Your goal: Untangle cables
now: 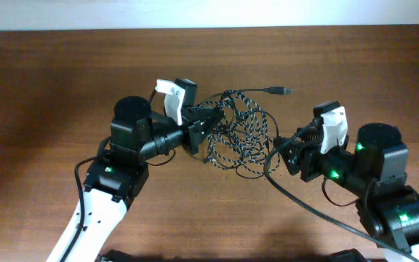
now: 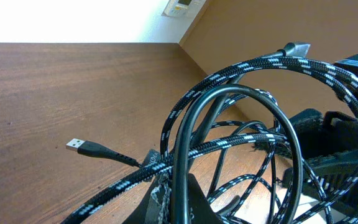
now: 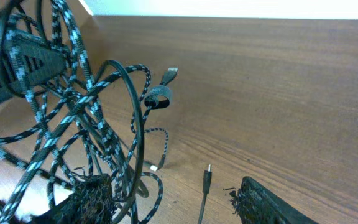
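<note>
The two cables hang in one tangle [image 1: 242,135] above the table's middle. The speckled cable [image 2: 253,65] loops high across the left wrist view, and its USB plug [image 1: 278,90] hangs in the air behind the tangle; the plug also shows in the left wrist view [image 2: 78,145]. The plain black cable [image 2: 185,155] runs through the tangle, and my left gripper [image 2: 185,202] is shut on strands at the tangle's left side [image 1: 208,124]. My right gripper [image 1: 286,154] is open at the tangle's right edge. In the right wrist view the black cable's small plug [image 3: 207,177] lies between its spread fingers [image 3: 166,190].
The brown wooden table [image 1: 64,80] spreads around the tangle. A pale wall edge [image 1: 195,13] runs along the far side. The thick black arm wire [image 1: 318,211] curves across the table by the right arm.
</note>
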`<action>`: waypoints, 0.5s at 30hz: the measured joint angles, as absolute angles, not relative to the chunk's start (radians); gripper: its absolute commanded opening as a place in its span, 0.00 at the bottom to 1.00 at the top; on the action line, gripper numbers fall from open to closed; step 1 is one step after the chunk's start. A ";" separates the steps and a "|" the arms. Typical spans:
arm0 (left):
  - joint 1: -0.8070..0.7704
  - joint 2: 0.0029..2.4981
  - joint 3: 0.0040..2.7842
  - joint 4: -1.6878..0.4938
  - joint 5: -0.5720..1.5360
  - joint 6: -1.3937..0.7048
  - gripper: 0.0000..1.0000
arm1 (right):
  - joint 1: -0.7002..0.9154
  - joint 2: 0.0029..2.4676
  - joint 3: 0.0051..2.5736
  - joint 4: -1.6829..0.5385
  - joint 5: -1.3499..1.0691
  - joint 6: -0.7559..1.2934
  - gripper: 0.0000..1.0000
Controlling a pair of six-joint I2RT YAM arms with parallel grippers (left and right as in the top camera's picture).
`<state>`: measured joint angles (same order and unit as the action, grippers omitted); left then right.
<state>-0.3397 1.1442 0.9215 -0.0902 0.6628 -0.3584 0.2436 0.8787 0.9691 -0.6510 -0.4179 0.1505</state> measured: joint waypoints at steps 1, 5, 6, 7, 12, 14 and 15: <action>-0.340 1.144 0.921 -0.102 0.663 -0.358 0.00 | 0.257 0.896 0.969 -0.651 -0.421 0.151 0.65; -0.343 1.145 0.921 -0.071 0.788 -0.363 0.00 | 0.270 0.946 0.969 -0.639 -0.432 0.156 0.04; -0.355 1.144 0.921 -0.089 0.861 -0.363 0.00 | 0.270 0.984 0.970 -0.609 -0.417 0.152 0.04; -0.365 1.144 0.926 -0.158 0.908 -0.359 0.00 | 0.272 1.002 0.970 -0.592 -0.372 0.154 0.04; -0.399 1.143 0.971 -0.526 0.636 -0.308 0.00 | 0.125 0.928 0.999 -0.614 -0.126 0.292 0.04; -0.419 1.135 0.981 -0.529 0.489 -0.349 0.57 | 0.052 0.881 0.999 -0.606 -0.119 0.312 0.04; -0.420 1.134 0.981 -0.540 0.413 -0.368 0.99 | 0.025 0.873 1.004 -0.598 -0.100 0.316 0.04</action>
